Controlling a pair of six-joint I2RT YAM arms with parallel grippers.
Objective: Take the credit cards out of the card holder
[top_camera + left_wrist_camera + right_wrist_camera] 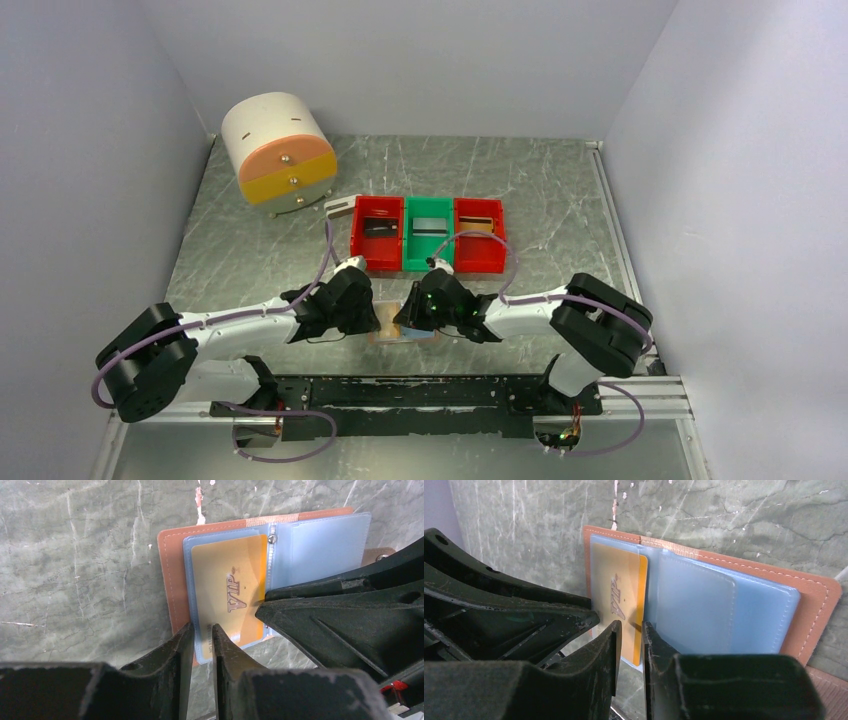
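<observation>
The tan card holder [172, 580] lies open on the table, blue clear pockets up, and is mostly hidden under both grippers in the top view [378, 330]. A yellow-orange credit card [225, 580] marked VIP sits in its left pocket, its right strip bare. My left gripper [203, 627] is nearly closed on the holder's near left pocket edge. My right gripper [631, 625] is part open over the bare right edge of that card [624, 580], with a thin gap between its fingers. The right-hand pocket [704, 605] looks empty.
Behind the holder stand a red bin [377, 232], a green bin [429, 232] and a second red bin [479, 232], each with a card in it. A round white drawer unit [280, 150] stands at the back left. Walls close in both sides.
</observation>
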